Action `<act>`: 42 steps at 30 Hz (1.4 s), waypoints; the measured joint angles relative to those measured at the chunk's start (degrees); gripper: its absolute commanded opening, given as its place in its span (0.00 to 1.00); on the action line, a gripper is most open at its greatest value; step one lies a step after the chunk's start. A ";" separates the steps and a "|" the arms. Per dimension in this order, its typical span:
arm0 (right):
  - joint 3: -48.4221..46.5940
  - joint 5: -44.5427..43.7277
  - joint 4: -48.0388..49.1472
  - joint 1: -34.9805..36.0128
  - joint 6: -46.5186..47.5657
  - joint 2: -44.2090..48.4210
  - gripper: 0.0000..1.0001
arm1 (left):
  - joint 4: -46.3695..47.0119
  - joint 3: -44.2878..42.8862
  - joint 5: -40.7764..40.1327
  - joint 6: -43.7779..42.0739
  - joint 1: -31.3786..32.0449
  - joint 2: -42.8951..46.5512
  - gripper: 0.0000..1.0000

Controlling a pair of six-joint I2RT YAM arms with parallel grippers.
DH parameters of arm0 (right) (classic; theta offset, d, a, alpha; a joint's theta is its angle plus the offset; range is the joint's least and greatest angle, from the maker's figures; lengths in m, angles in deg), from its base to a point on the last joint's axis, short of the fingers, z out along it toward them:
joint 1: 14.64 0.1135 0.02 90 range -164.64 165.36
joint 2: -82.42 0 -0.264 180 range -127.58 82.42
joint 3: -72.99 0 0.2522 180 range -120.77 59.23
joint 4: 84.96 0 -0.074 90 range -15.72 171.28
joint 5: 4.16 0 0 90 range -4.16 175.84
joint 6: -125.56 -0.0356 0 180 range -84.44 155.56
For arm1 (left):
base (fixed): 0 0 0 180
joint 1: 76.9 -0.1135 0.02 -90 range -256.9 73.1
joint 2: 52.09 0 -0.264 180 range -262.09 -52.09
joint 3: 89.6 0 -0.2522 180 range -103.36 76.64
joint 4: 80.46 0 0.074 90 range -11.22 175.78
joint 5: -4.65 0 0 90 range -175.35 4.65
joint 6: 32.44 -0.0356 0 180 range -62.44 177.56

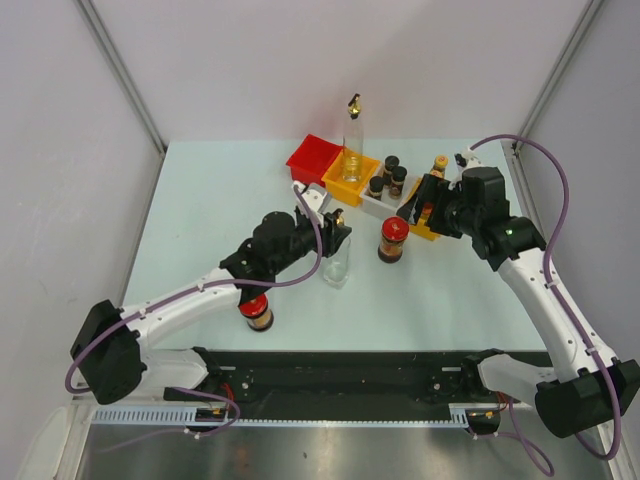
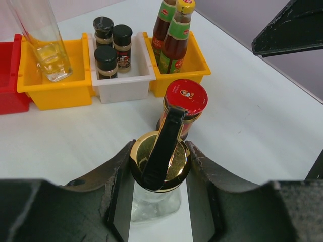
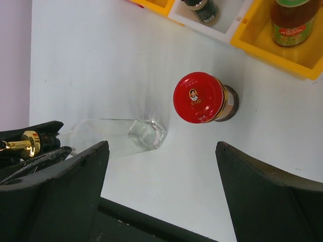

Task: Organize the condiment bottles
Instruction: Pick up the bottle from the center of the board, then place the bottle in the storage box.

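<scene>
- Bottle of clear glass [image 2: 155, 206], gold-spouted, stands upright on the table [image 1: 200, 220] between the two arms, just to the left of a red-lidded jar [image 2: 185, 98].
- The left gripper [image 2: 159, 151] is clenched on that bottle's gold collar, with one finger pressed to each side.
- The right gripper [image 3: 161, 151] is spread wide with nothing between its fingers. It hovers over the table by the right-hand yellow bin [image 2: 199, 68], and its camera looks down on the jar and the gripped bottle.
- A second glass bottle [image 2: 43, 40] stands in the left-hand yellow bin [image 2: 50, 93], which sits beside the red bin [image 2: 7, 98].
- Three black-capped shakers [image 2: 106, 58] stand in the white bin [image 2: 126, 85], between the two yellow bins.
- Two sauce bottles [image 2: 176, 35] stand together in the right-hand yellow bin. One has a yellow cap; the other's cap is cut off from view.
- Another red-lidded jar [image 1: 257, 312] stands near the table's near edge, partly under the left arm [image 1: 190, 295] and well apart from the bins.
</scene>
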 measured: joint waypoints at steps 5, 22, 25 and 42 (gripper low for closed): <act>0.00 0.00 0.00 -0.13 0.00 0.00 0.91 | 0.63 0.00 0.02 0.00 0.00 -0.37 0.07; 0.00 -0.02 -0.02 -0.35 0.00 0.09 0.91 | -5.70 -8.68 -2.78 -0.59 0.00 -6.03 0.00; 0.00 -0.09 -0.04 -0.35 0.00 0.20 0.91 | -7.34 -13.35 -4.15 -1.95 0.00 -8.57 0.00; 0.00 -0.24 0.13 -1.88 0.42 -0.24 0.91 | -4.52 -46.03 -10.27 -8.00 -5.22 -26.38 0.00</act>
